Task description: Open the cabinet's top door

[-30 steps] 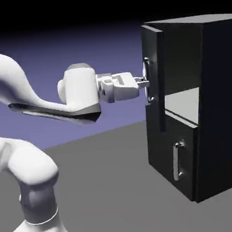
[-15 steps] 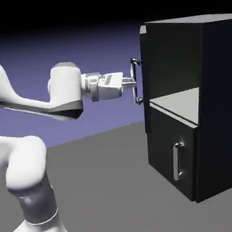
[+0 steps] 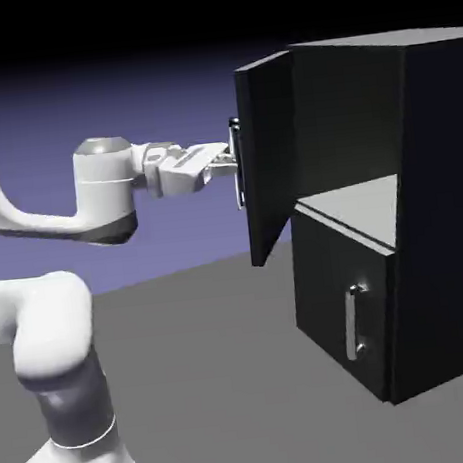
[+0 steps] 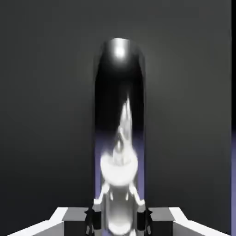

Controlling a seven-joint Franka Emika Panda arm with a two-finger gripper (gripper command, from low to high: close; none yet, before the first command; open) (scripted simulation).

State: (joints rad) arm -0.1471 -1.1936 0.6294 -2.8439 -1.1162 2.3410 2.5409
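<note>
- Exterior view: the white two-finger gripper [image 3: 231, 162] is reaching almost level toward the exterior view's right, and the upright silver bar handle [image 3: 239, 179] is lying directly ahead of its fingertips, close against them.
- Long axis: the handle is running vertically, crosswise to the gripper's line of reach, on the outer face of the flat black upper door panel [image 3: 269, 151]; it is standing near the panel's free edge, away from the hinge side.
- Door and body: the panel is standing well out from the tall black box-shaped cabinet [image 3: 444, 203], exposing the pale interior shelf [image 3: 358, 205], while the shorter black lower door [image 3: 320, 287] is remaining shut below.
- Hand view: the grey fingertips are standing nearly together, one on either side of the handle's shiny bar, which is running up the middle of the view from between them; the jaws are closing on the bar and appear to be holding it.
- Step in hand (judged): the gripper is swinging the panel outward, and the task is appearing largely accomplished.
- Next move (judged): any further opening is calling for a curved path about the hinge, the wrist turning with the panel; a straight pull is risking a slip along or off the smooth bar.
</note>
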